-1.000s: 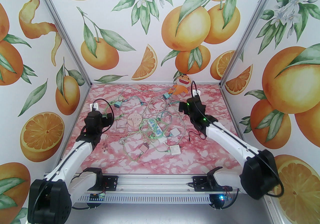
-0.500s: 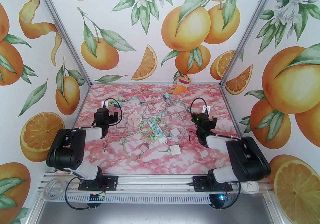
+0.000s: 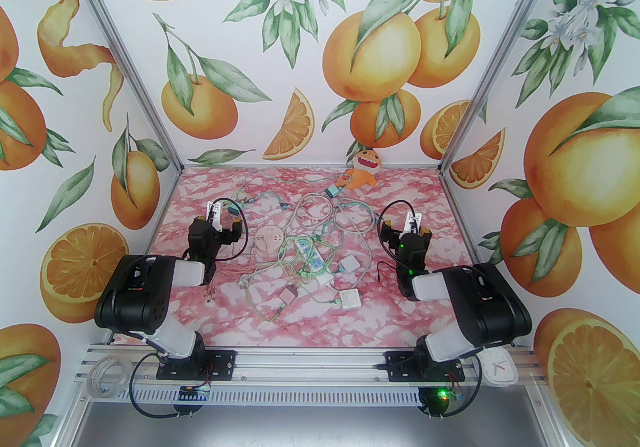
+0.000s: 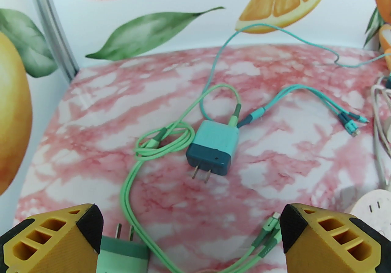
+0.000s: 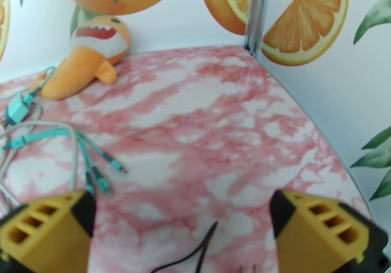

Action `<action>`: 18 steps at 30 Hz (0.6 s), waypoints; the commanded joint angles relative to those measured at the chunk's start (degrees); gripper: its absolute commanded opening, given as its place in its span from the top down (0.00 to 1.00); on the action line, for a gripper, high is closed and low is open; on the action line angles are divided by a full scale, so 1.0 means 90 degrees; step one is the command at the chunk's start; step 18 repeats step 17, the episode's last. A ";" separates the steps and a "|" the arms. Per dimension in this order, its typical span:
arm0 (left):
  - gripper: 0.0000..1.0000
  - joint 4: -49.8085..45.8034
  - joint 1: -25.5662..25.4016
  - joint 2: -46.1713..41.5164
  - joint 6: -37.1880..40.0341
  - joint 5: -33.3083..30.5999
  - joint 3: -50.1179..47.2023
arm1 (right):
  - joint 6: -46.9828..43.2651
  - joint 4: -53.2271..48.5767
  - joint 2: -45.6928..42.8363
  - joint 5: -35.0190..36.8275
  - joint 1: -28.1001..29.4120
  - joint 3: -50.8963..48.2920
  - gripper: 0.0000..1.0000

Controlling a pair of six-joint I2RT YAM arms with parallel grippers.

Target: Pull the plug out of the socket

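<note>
Left gripper (image 4: pixel 191 229) and right gripper (image 5: pixel 182 213) stood wide open. White power strip with blue sockets (image 3: pixel 309 255) lay mid-frame, top view; whether anything sat plugged in, unclear. Teal two-prong charger plug (image 4: pixel 210 149) lay unplugged, left wrist view centre.

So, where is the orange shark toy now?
In the top view, the shark toy lies at the far edge of the table, right of centre, just behind a teal charger.

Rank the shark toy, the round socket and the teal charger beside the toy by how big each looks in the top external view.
1. shark toy, largest even though it lies farthest from the camera
2. round socket
3. teal charger, clearly smallest
</note>
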 commanded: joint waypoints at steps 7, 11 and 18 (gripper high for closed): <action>0.00 0.0523 -0.0017 0.0051 0.0073 0.0012 -0.0082 | -0.0076 0.0191 -0.0058 0.0006 0.0018 0.0060 0.00; 0.00 0.0520 -0.0015 0.0056 0.0073 0.0014 -0.0082 | -0.0096 0.0162 -0.0058 -0.0012 0.0035 0.0081 0.00; 0.00 0.0528 -0.0016 0.0056 0.0073 0.0011 -0.0082 | -0.0091 0.0131 -0.0057 -0.0056 0.0016 0.0099 0.00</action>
